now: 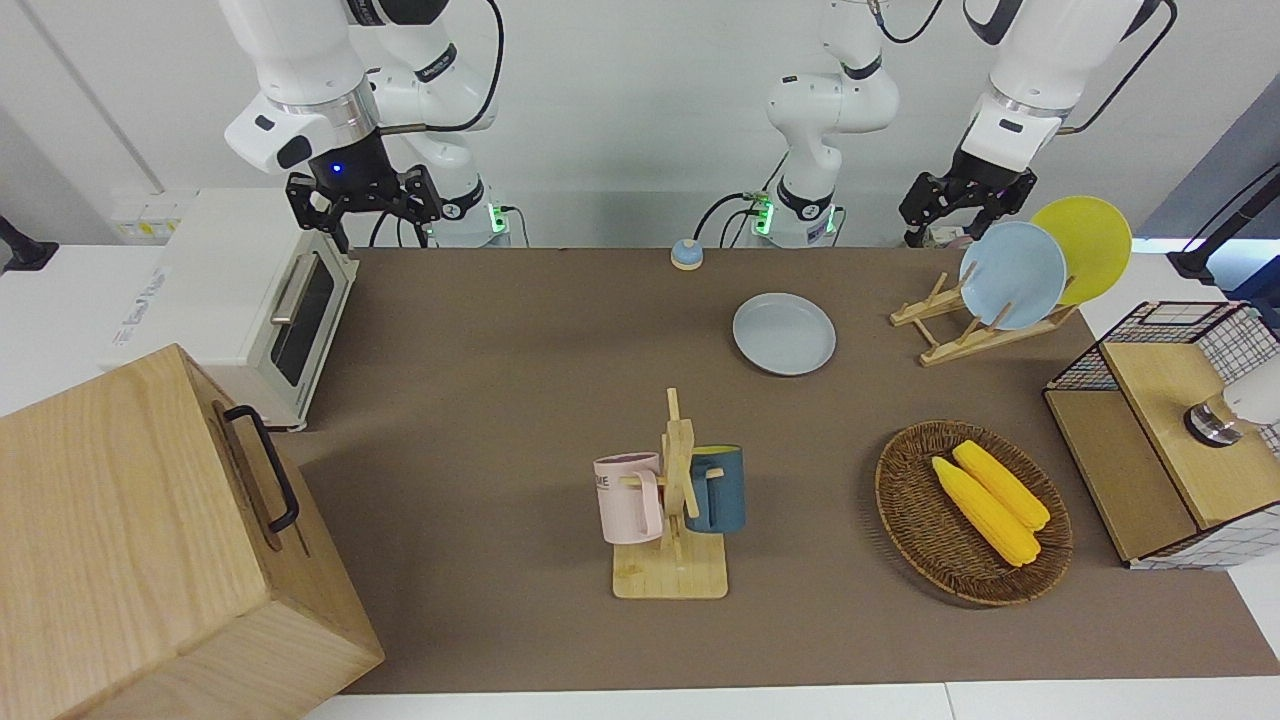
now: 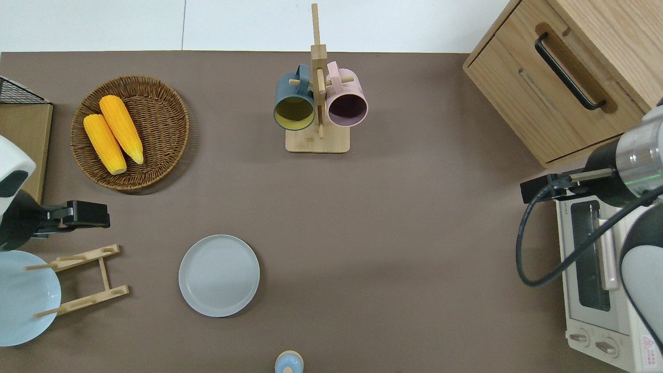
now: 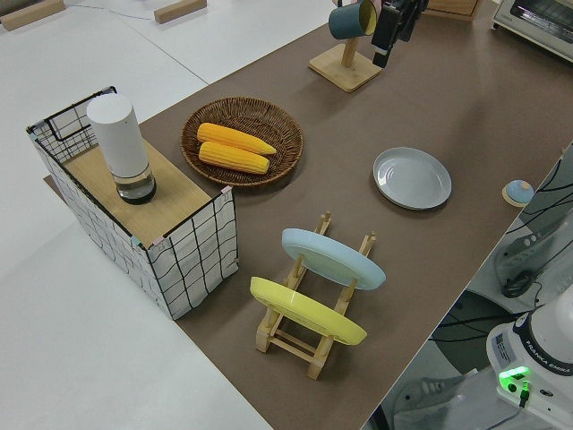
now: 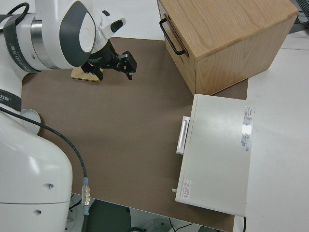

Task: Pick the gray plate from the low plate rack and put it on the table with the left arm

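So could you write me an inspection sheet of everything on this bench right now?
Surface: matte brown table, nothing spilled.
Job's things: round pale-gray plate flat on the table beside the low wooden plate rack, apart from it.
Clutter: light-blue plate and yellow plate in the rack; wicker basket with two corn cobs; wooden mug stand with two mugs; white toaster oven; wooden cabinet.
Grippers: left gripper empty, raised; right gripper parked.
Cables: black, on both arms.
Surroundings: wire-grid box.
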You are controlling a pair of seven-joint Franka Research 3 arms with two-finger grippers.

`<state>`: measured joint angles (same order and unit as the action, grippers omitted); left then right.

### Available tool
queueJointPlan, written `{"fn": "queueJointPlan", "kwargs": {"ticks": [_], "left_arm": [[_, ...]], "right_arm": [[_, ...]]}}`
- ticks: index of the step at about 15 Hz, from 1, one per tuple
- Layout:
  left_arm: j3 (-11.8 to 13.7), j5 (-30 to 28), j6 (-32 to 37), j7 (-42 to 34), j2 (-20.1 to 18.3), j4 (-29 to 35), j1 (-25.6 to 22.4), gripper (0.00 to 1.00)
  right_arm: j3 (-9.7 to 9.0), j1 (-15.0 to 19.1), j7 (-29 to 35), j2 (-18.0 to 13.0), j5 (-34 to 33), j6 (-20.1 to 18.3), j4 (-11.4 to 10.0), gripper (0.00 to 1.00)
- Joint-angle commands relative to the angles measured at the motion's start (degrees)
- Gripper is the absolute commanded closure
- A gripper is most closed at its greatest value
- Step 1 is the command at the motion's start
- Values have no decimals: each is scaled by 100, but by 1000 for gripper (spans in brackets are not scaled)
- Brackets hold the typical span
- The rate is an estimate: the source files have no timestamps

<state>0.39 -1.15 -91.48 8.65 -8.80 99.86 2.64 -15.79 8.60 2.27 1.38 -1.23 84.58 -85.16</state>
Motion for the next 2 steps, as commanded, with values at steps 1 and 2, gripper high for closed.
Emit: {"fn": "queueJointPlan", "kwargs": {"ticks": [1,2], "left_arm": [[-13,106,183,-39,124,-186,87,7],[-22,115,184,-39,124,-186,114,7]], "right_arm": [[-100,107,72,-15,-9,-82,52,17],[-100,115,72,-15,-9,-82,52,17]]}}
